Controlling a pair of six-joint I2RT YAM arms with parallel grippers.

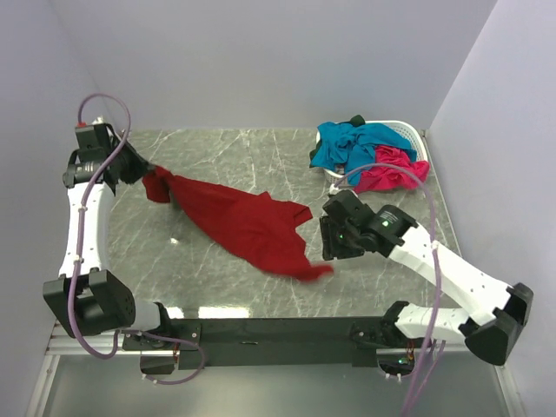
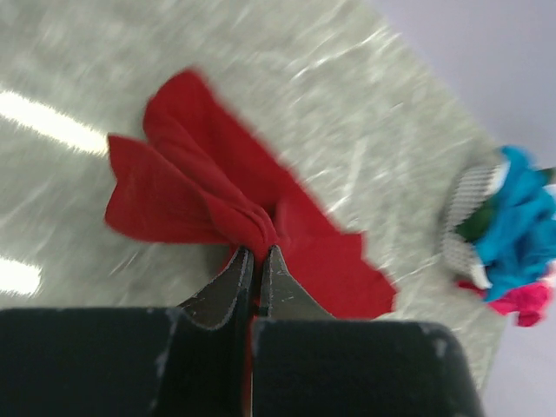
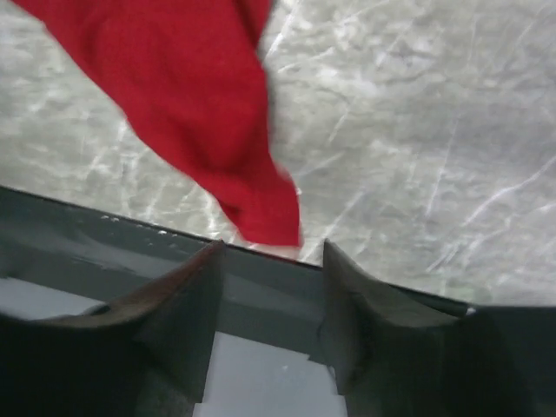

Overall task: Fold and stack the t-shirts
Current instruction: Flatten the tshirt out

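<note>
Smeared by motion all through the left wrist view: cannot read the veining of the table [image 2: 347,95] beyond the left claw [image 2: 260,253]. Cannot see the pinched fold of the dark red t-shirt [image 2: 195,187], buried between the pressed-together fingers, nor the cloth behind that claw's black body. Far right of it, can tell only colour for the basket [image 2: 467,187], teal t-shirt [image 2: 521,217] and pink t-shirt [image 2: 519,300]. Cannot follow the red shirt past the top edge ahead of the right claw [image 3: 271,249]; blurred at its tip just above the gap. From overhead, cannot make out either claw's fingertips.
</note>
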